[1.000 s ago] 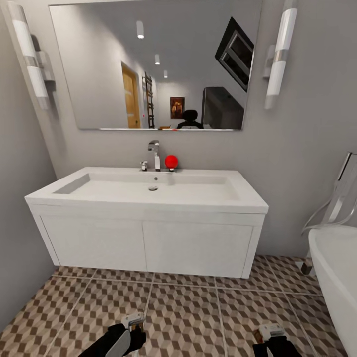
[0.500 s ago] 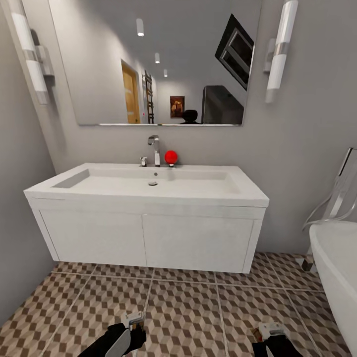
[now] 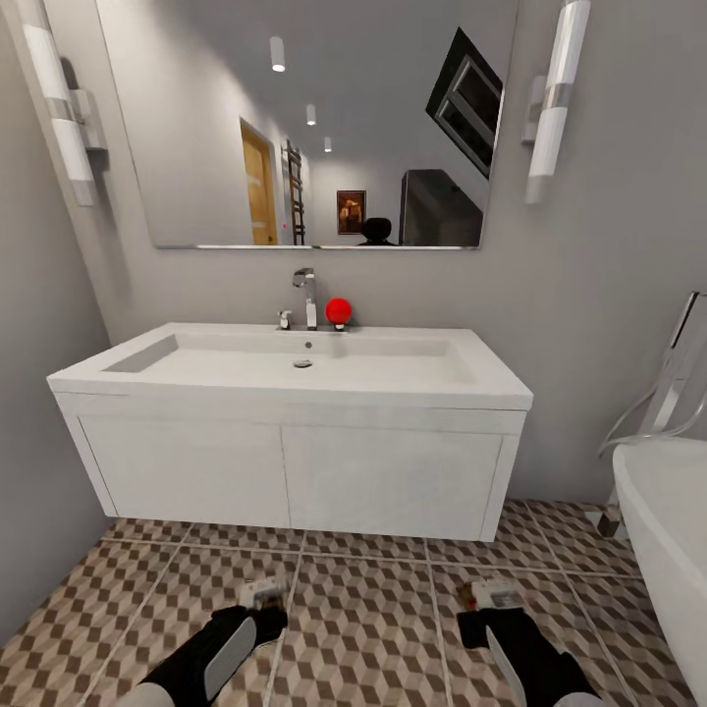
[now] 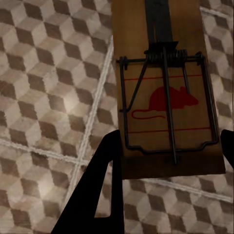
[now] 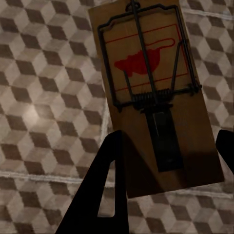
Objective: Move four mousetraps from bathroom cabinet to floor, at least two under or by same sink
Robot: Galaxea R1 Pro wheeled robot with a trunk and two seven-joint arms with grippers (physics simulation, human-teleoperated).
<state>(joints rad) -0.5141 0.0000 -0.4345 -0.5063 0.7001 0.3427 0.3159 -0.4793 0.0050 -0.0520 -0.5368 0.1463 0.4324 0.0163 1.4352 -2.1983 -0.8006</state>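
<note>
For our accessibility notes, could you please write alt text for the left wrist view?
A wooden mousetrap with a red mouse drawing and a black wire spring bar sits between the left gripper's dark fingers, which press against both of its long edges. Below it lies the bathroom floor, tiled in brown, beige and grey cubes with pale grout lines.
</note>
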